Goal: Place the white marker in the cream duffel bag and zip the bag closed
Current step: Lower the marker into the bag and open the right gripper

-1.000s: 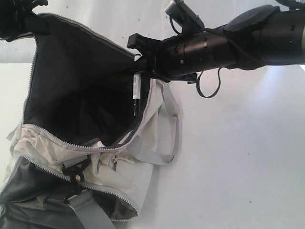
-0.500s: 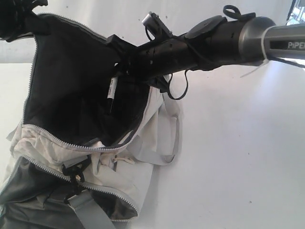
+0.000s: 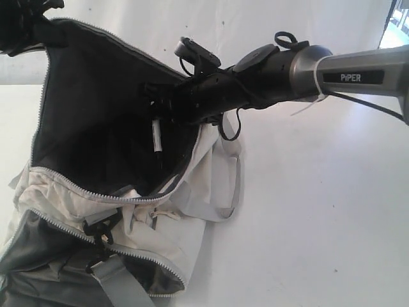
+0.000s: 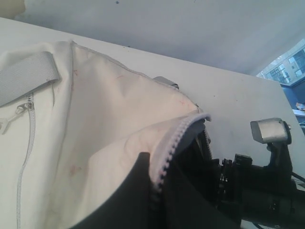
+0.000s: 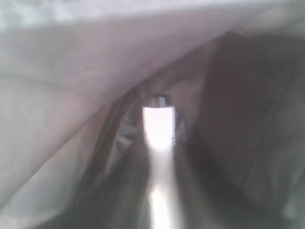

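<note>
Right gripper (image 3: 156, 105) reaches into the open cream duffel bag (image 3: 195, 169)

Nearest, a black buckle (image 3: 99, 227) sits on the bag's cream front, which lies on the white table (image 3: 307, 211). Beyond it the mouth gapes, showing dark lining. The white marker (image 3: 156, 136) hangs tip-down inside, just under the right gripper. Whether that gripper grips it or has parted cannot be told. Farthest, the left gripper (image 3: 25, 22), closed, pinches the bag's raised zipper edge.

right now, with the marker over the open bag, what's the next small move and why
Probably open the right gripper fully and let go. The white marker hangs nearly upright just below it, inside the open mouth of the cream duffel bag, above the dark lining, while the left gripper holds the bag's edge up. Whether the jaws grip it is unclear.
</note>
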